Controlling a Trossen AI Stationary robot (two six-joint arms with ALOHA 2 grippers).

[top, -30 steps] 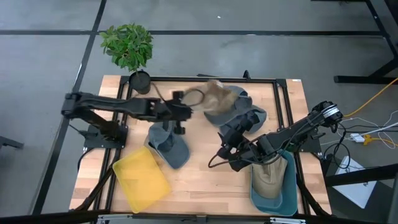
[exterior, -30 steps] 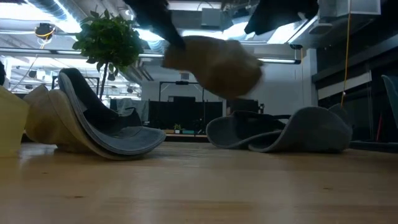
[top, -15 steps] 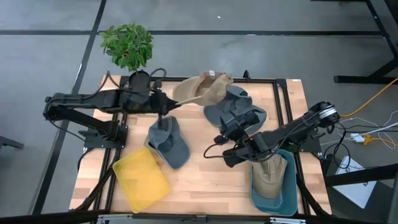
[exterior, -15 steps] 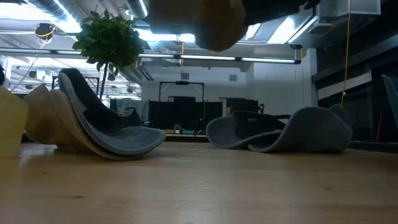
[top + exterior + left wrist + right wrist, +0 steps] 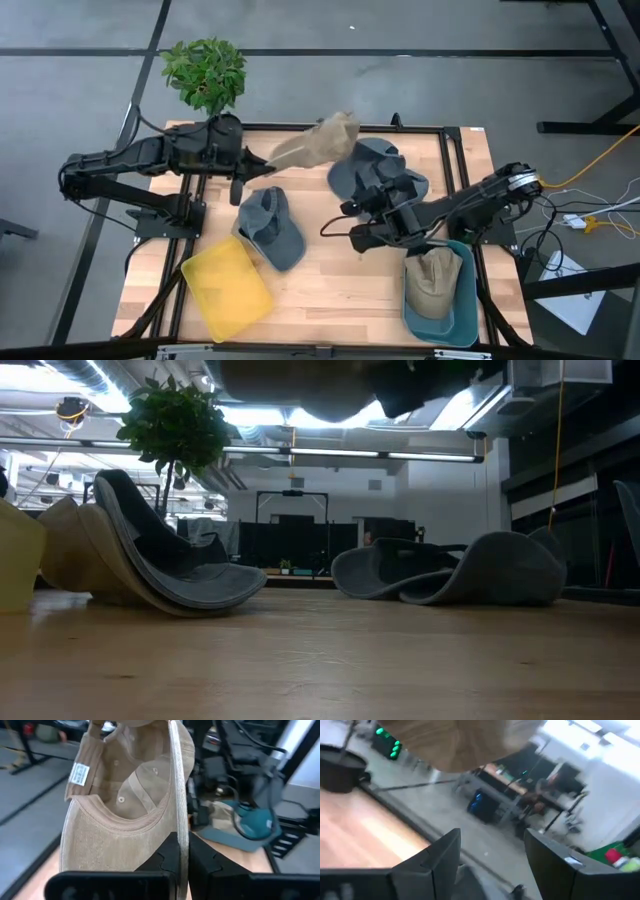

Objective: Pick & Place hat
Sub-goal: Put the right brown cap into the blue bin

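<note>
Left gripper: closed on the brim of the tan hat, holding it in the air above the tabletop's far edge.
Tan hat position: near the potted plant, beside the grey hats.
Right gripper: fingers apart, holding nothing, above the tabletop near the teal bin.
Teal bin contents: one tan cap.
Near side: grey cap, yellow bin.

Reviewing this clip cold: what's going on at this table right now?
The left gripper is shut on the brim of a tan cotton cap, holding it in the air above the table's far edge. The right gripper hangs open and empty over the wooden table, near a pile of grey caps. Another tan cap sits in the teal bin, and one grey cap lies beside the yellow bin.
</note>
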